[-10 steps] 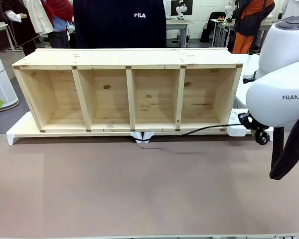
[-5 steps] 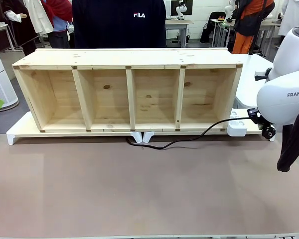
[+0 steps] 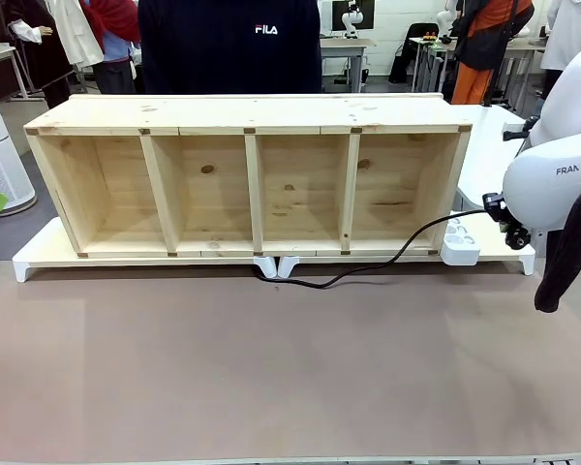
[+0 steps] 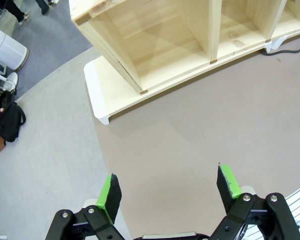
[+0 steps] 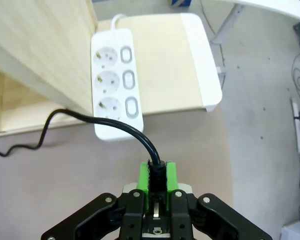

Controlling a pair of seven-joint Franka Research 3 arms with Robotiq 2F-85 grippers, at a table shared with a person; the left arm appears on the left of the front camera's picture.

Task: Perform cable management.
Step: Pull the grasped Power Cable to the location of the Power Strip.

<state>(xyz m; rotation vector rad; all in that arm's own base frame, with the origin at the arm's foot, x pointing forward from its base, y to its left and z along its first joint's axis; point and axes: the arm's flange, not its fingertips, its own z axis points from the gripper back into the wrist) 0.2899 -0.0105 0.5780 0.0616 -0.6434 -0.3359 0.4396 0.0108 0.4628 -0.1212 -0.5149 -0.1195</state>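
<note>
Here the right fingers (image 5: 147, 176) pinch the cable (image 5: 135, 131), which leaves them pointing at the strip (image 5: 112, 85) just ahead. The strip's long axis, with three sockets in a row, runs away from them along the end wall of the shelf (image 3: 252, 116). The cable arcs down to the tabletop (image 3: 271, 368) and trails to the middle of the shelf front. The left fingers (image 4: 109, 192), spread and empty, hang by the shelf's other end, so the right arm is nearer.
</note>
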